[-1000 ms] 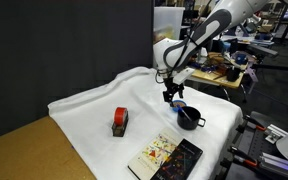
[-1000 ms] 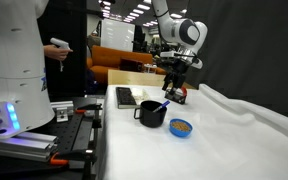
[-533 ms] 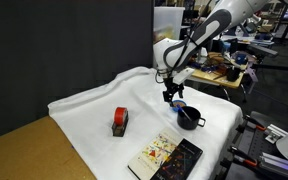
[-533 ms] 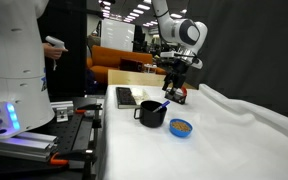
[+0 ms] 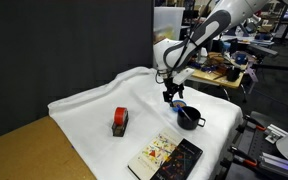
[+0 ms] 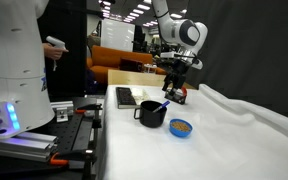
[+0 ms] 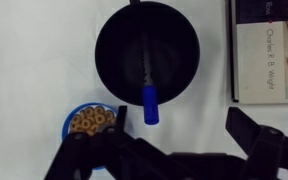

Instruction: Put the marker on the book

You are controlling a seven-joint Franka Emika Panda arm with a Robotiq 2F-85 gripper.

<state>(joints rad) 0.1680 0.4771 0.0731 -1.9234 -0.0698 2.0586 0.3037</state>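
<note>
The marker [image 7: 151,90] stands inside the black mug [image 7: 114,50], its blue end leaning over the rim; it also shows in an exterior view [image 6: 164,103]. My gripper [image 7: 169,150] is open and empty, hovering near the mug in both exterior views [image 5: 171,97] [image 6: 174,88]. The mug [image 5: 190,118] [image 6: 150,113] stands on the white cloth. The book [image 5: 159,153] lies flat near the table's edge, cream cover with a black part alongside; it also shows in the wrist view [image 7: 269,50] and in an exterior view [image 6: 129,97].
A small blue bowl of cereal rings [image 7: 87,122] [image 6: 181,127] sits next to the mug. A red-and-black tape dispenser [image 5: 120,121] stands on the white cloth [image 5: 94,110]. A person and equipment are beyond the table.
</note>
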